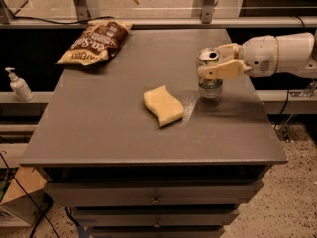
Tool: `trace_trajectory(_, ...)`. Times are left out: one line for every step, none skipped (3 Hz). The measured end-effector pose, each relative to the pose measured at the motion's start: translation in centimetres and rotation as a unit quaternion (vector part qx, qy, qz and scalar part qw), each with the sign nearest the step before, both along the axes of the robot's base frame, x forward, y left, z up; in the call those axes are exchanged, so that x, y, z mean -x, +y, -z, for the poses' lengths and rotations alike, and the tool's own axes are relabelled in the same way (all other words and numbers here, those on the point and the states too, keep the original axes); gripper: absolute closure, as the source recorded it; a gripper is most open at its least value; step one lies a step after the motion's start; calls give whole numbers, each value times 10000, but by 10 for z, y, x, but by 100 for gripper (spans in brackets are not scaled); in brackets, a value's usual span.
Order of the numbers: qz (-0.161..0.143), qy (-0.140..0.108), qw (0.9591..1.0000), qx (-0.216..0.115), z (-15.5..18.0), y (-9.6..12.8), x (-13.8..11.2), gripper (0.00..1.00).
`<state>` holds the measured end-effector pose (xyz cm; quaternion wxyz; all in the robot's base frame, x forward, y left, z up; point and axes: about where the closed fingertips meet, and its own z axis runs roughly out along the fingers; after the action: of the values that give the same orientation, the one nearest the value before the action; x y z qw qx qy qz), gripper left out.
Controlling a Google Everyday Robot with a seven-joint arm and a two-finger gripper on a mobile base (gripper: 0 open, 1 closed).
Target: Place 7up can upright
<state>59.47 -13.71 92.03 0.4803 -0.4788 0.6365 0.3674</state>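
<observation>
The 7up can (211,83) stands upright on the grey table (114,128), near its right edge, with its silver top and opening facing up. My gripper (215,61) reaches in from the right on a white arm (277,56). Its beige fingers (224,71) are closed on either side of the can's upper part. The can's base looks to be resting on the table top.
A yellow wavy sponge (163,105) lies just left of the can. A brown snack bag (94,41) lies at the table's back left corner. A soap dispenser (19,85) stands on a ledge to the left. Drawers (156,195) sit below the table top.
</observation>
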Motion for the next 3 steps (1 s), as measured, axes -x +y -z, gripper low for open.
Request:
trace_trajectory(93, -138, 9995, -250, 8, -2, 2, 84)
trace_trajectory(236, -215, 9981, -521, 15, -6, 4, 59)
trace_trajectory(299, -259, 9972, -631, 19, -9, 5, 38)
